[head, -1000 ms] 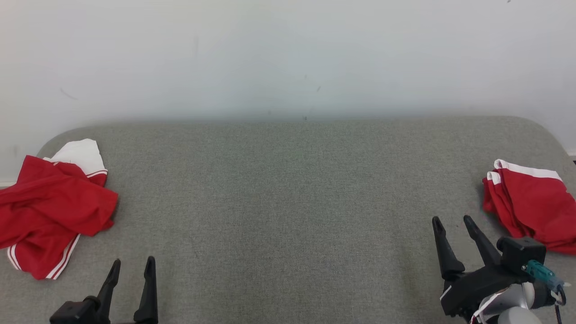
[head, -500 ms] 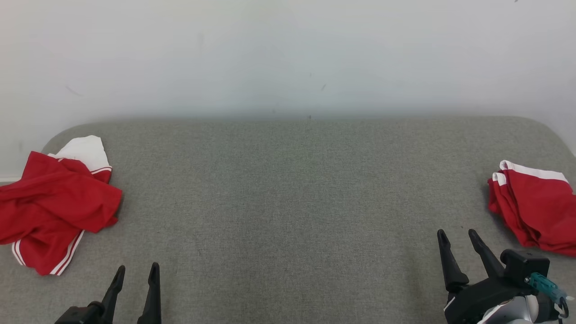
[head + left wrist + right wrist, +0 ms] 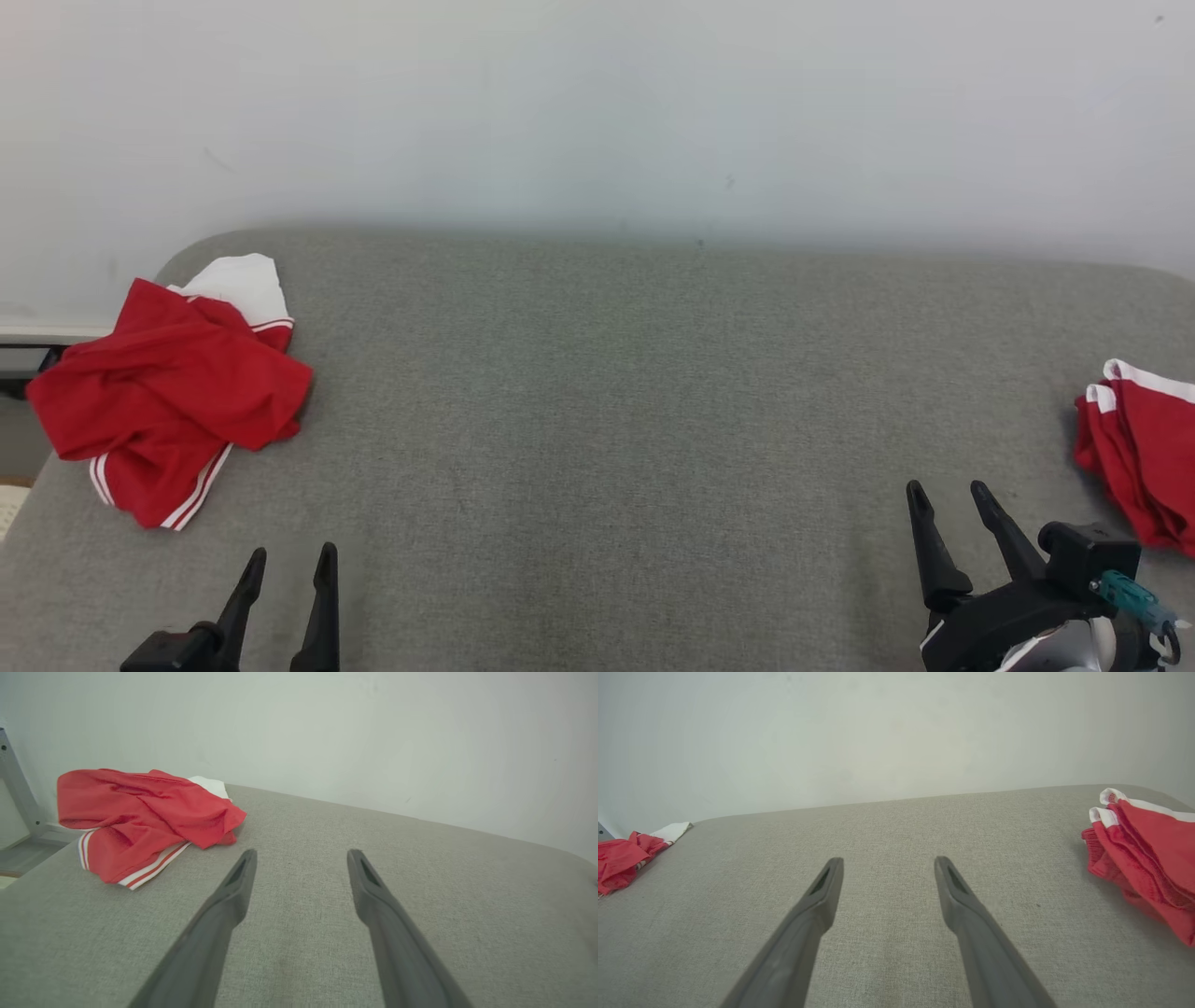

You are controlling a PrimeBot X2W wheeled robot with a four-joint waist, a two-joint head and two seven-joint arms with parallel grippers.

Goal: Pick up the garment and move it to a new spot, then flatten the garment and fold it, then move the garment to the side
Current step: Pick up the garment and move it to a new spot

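A crumpled red garment (image 3: 173, 401) with white trim lies at the far left of the grey table (image 3: 616, 392), also seen in the left wrist view (image 3: 140, 821) and, small, in the right wrist view (image 3: 623, 858). My left gripper (image 3: 289, 560) stands open at the lower left, below and to the right of the crumpled garment, apart from it; its fingers (image 3: 233, 891) hold nothing. My right gripper (image 3: 948, 495) stands open at the lower right, nothing between its fingers (image 3: 822, 891).
A folded red garment with white bands (image 3: 1139, 448) lies at the table's right edge, also in the right wrist view (image 3: 1143, 854). A pale wall (image 3: 597, 112) stands behind the table. A grey metal frame (image 3: 18, 793) shows beyond the left edge.
The head camera has turned left, so the whole picture has shifted right. Both grippers have moved a little left over the table, open as before, and both garments lie as they did.
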